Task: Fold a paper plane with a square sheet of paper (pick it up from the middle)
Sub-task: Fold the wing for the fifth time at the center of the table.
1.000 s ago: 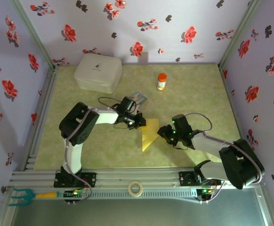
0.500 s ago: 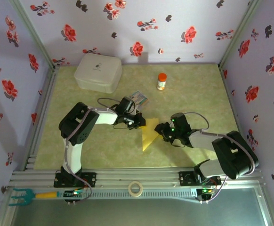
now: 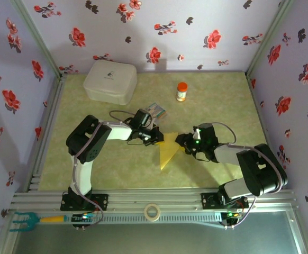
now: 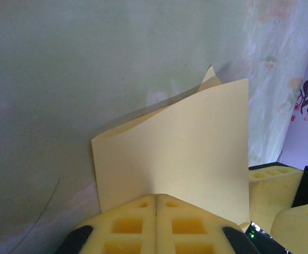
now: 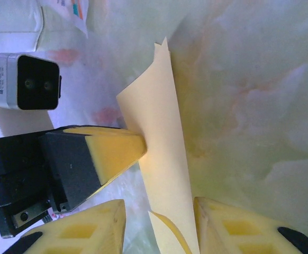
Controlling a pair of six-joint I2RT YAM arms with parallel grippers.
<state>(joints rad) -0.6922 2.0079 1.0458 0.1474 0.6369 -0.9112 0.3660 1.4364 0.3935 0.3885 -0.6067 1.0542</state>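
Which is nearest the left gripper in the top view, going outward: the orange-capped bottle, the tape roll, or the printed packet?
1. Printed packet, just beyond the left gripper.
2. Orange-capped bottle, farther back, to the right.
3. Tape roll, on the near rail.

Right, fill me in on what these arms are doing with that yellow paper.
The two arms are folding a yellow sheet of paper mid-table. The left gripper is shut on one edge of the partly folded sheet. The right gripper is open, its fingers either side of the sheet, not yet clamped.
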